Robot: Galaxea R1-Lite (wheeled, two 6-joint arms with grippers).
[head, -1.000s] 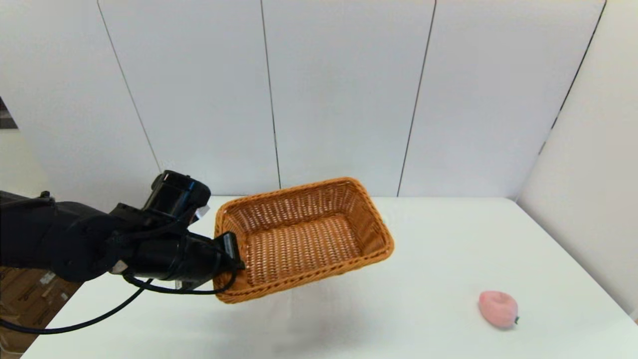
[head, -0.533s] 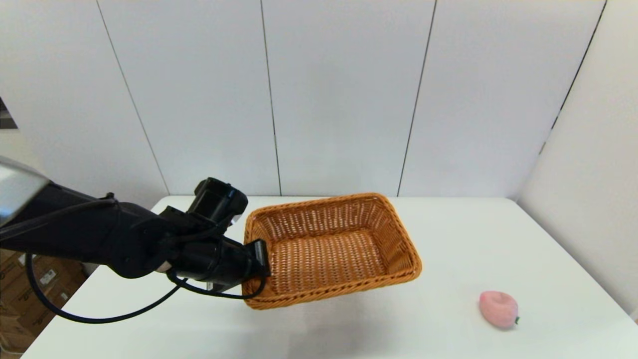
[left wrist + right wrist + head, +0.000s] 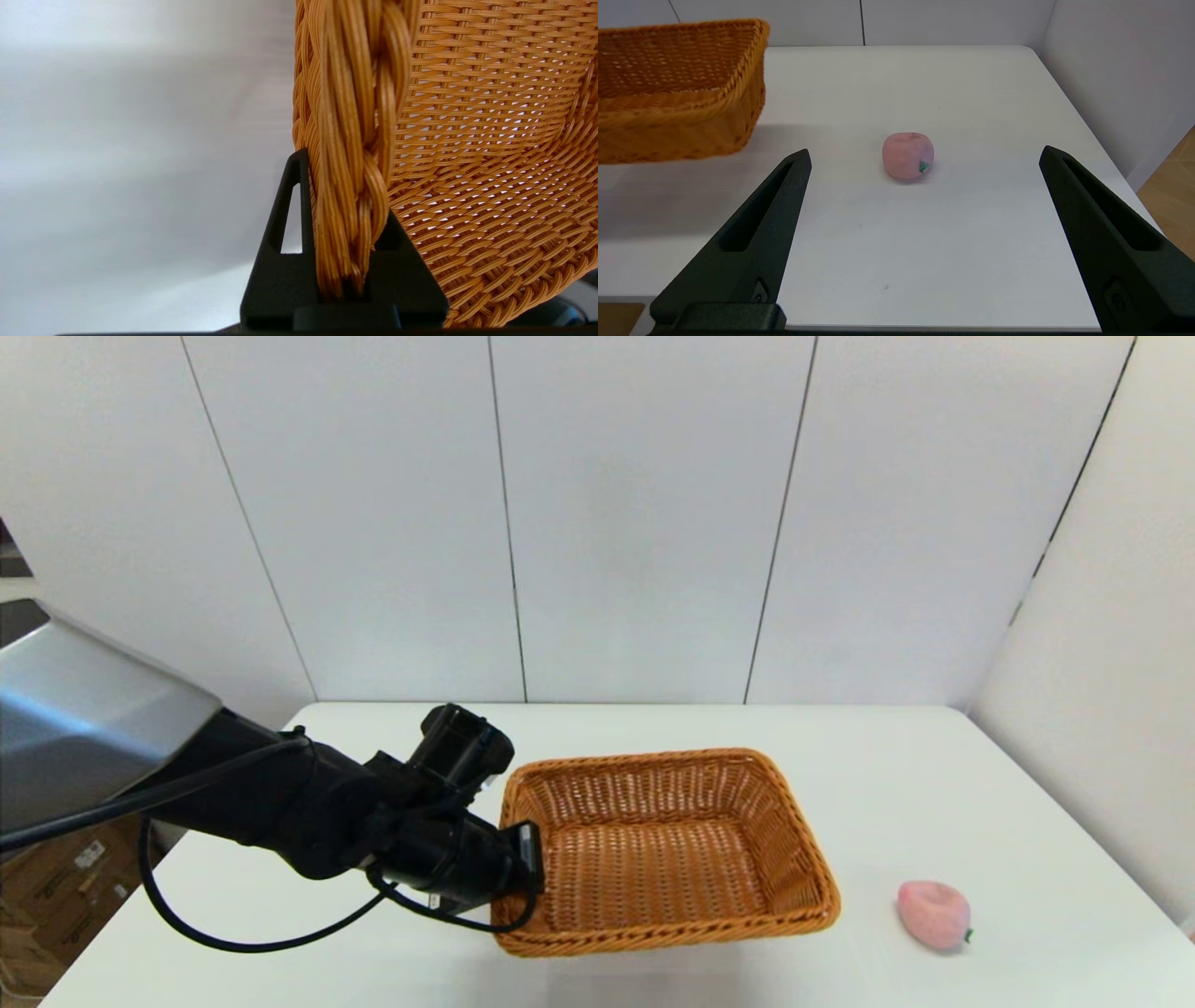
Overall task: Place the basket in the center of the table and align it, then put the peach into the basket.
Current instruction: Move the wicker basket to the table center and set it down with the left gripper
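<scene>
The orange-brown wicker basket (image 3: 667,854) hangs just above the white table (image 3: 915,784), near its middle, held level by its left short rim. My left gripper (image 3: 525,859) is shut on that braided rim (image 3: 355,186), one finger (image 3: 285,224) outside the wall and one inside. The pink peach (image 3: 933,915) lies on the table right of the basket, apart from it. In the right wrist view the peach (image 3: 907,155) sits ahead between the two wide-apart fingers (image 3: 761,224) of my open right gripper (image 3: 924,156), which stays back at the table's near edge; the basket (image 3: 677,93) shows farther off.
White wall panels (image 3: 635,513) stand behind the table, and a side wall (image 3: 1102,663) runs along its right edge. Cardboard boxes (image 3: 56,877) sit on the floor beyond the left edge. Bare tabletop lies around the peach.
My left arm has carried the basket to the right and down toward the table's middle, and the basket has levelled out. The peach and the right gripper have not moved.
</scene>
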